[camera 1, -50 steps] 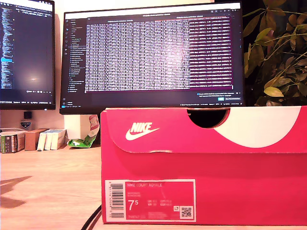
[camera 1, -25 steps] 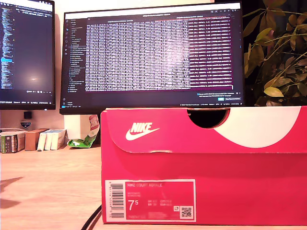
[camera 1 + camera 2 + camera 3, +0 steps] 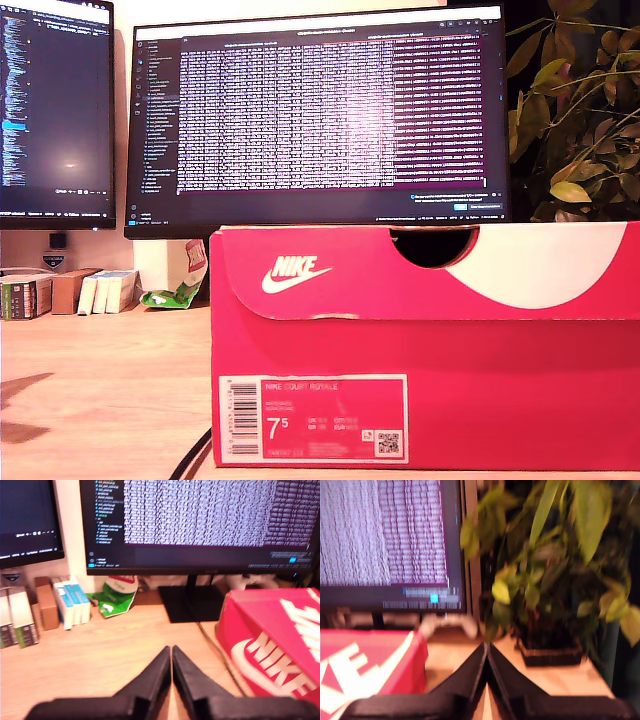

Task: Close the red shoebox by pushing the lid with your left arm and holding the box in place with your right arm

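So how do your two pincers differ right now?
My first pincer hangs over bare desk with the red shoebox on one side of it; my second pincer has the box on its other side and faces the potted plant. The first wrist view is sharp, the second blurred. Both are shut, empty, touching nothing.
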Robot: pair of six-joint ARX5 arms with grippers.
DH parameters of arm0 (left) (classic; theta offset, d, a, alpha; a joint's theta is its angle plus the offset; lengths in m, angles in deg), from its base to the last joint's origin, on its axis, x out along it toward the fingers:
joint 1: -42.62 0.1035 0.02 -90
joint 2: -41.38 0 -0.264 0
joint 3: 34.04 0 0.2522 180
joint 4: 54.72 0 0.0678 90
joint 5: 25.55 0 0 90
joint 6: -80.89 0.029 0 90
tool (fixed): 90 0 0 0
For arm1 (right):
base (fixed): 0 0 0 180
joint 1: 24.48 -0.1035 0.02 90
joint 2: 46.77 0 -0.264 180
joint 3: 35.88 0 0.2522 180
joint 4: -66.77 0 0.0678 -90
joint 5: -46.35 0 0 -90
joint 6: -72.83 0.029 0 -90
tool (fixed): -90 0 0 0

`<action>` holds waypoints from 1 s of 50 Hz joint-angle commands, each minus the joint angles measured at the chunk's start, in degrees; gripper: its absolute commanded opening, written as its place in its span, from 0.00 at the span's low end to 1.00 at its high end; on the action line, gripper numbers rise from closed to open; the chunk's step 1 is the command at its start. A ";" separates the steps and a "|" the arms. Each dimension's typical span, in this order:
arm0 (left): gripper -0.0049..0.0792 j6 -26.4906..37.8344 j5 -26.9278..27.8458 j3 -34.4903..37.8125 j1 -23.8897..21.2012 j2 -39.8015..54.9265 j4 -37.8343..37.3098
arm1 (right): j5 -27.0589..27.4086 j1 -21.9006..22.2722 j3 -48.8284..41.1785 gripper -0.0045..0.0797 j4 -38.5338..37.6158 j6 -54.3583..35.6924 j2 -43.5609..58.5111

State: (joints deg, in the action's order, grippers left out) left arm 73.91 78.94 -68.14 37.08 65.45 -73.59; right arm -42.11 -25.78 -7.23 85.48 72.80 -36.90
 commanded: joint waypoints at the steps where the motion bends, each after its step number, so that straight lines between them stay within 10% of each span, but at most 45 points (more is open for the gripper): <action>1: 0.04 0.17 -1.42 2.64 -1.33 -0.20 1.75 | 0.24 -0.61 -3.67 0.04 -0.04 0.22 -0.31; 23: 0.04 1.07 -6.49 13.18 -6.05 -7.19 6.34 | 0.55 -1.31 -9.22 0.04 3.98 -1.33 -9.75; 50: 0.04 2.49 -11.50 15.72 -6.05 -24.65 -10.58 | -1.84 -1.44 -11.50 0.04 6.47 -1.22 -9.77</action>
State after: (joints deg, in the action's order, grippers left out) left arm 76.40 67.44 -54.19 31.05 41.46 -84.19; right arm -43.66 -26.87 -17.11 92.56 71.49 -46.30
